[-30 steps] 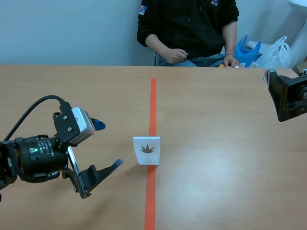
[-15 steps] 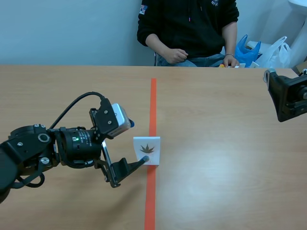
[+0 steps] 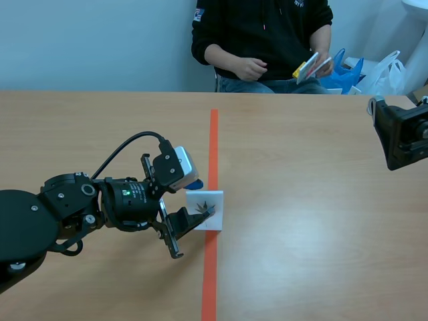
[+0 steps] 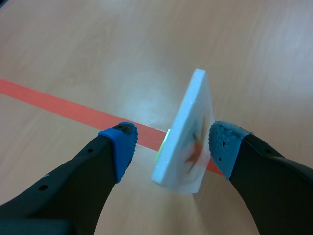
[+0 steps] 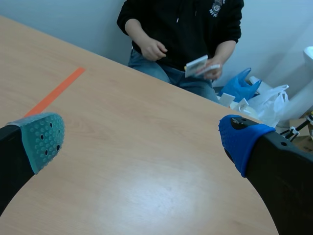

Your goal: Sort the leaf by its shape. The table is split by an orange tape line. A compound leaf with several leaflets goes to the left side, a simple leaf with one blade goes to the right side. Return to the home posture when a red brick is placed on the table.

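Note:
A small white card (image 3: 205, 209) stands upright on the orange tape line (image 3: 213, 144), showing a dark leaf with several pointed fingers. My left gripper (image 3: 201, 199) is open around it, one finger in front of the card and one behind. In the left wrist view the card (image 4: 188, 132) stands edge-on between the blue pads (image 4: 120, 147), with a gap on each side, and my left gripper (image 4: 171, 142) touches nothing. My right gripper (image 5: 142, 137) is open and holds nothing, raised at the table's far right edge (image 3: 401, 137).
A person (image 3: 264, 37) sits across the table holding a few cards (image 3: 311, 65) in one hand. Blue and white plastic bags (image 3: 364, 70) lie behind the table's far right corner. Bare wooden tabletop (image 3: 314, 221) spreads on both sides of the tape.
My left arm has swung right, from well left of the card to straddling it with open fingers. The person has lifted cards off the table. My right arm has kept still.

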`<state>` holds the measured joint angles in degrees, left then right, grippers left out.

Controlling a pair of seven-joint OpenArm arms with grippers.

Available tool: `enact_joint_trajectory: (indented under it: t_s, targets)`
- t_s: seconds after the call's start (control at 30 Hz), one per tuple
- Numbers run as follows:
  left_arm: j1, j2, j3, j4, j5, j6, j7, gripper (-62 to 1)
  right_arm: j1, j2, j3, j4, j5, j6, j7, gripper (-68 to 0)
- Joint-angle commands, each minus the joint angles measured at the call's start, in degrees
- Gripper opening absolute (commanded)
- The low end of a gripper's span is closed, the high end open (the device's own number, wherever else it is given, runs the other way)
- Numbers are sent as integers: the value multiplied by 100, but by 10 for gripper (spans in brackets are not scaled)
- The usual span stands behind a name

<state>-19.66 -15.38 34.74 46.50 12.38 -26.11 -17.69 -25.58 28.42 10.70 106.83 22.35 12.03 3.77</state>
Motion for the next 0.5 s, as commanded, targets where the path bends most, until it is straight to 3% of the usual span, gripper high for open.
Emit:
enact_joint_trajectory:
  t_s: [0.0, 0.47]
  targets:
    - [-52, 28, -52, 81, -57, 0, -98, -263, 83, 94, 17, 138, 37, -15, 90, 4]
    - [-48, 26, -52, 81, -52, -7, -221, -406, 83, 94, 17, 138, 37, -15, 87, 4]
